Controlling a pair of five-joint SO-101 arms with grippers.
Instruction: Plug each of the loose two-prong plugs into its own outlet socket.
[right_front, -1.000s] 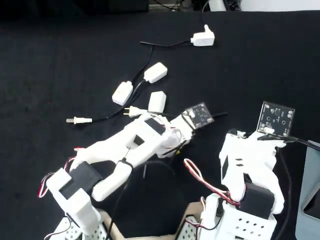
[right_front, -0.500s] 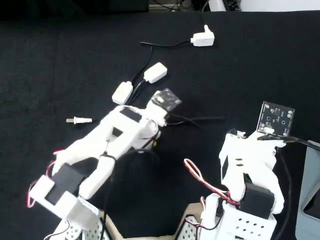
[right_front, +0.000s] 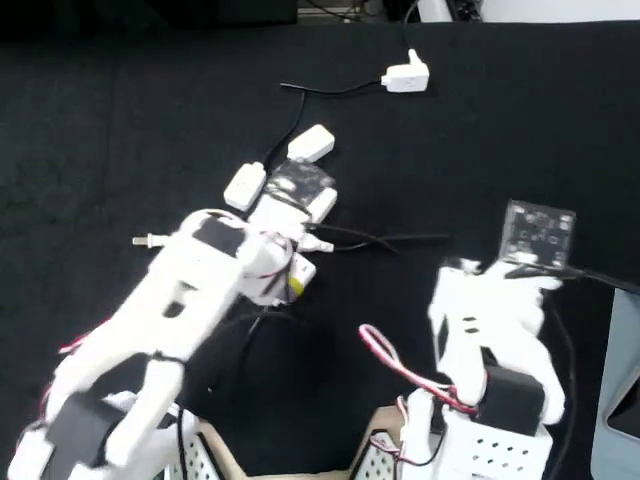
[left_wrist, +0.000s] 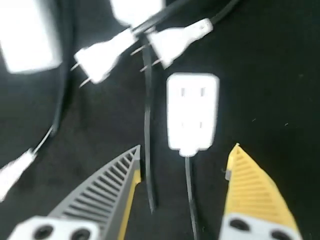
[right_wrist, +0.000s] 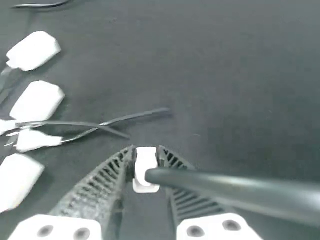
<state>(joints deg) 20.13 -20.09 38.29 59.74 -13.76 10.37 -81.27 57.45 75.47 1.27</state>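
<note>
Our left arm (right_front: 190, 300) stretches from 7 o'clock across the black worktop (right_front: 100, 120) toward 1 o'clock, with its wrist over the cluster of white pieces near the middle. Its jaws stand apart. A white outlet socket (left_wrist: 192, 112) lies just ahead of them, its long axis in line with the reach and its cord end nearest the tips. A thin black cord (left_wrist: 147, 125) runs alongside the socket, between it and one jaw. Just beyond lie two loose plugs, one (left_wrist: 100, 57) beside the other (left_wrist: 172, 42), prongs bare. We judge that closing here means straddling the socket's narrow width without catching that cord.

Further right, at about 5 o'clock, our right arm (right_front: 490, 320) sits folded, well apart from the cluster. Its jaws are clamped on a small white plug (right_wrist: 145, 172), whose thick dark cable (right_wrist: 240, 192) trails back past the wrist. The sockets lie toward 10 o'clock from it, so the left arm is the nearer.
</note>
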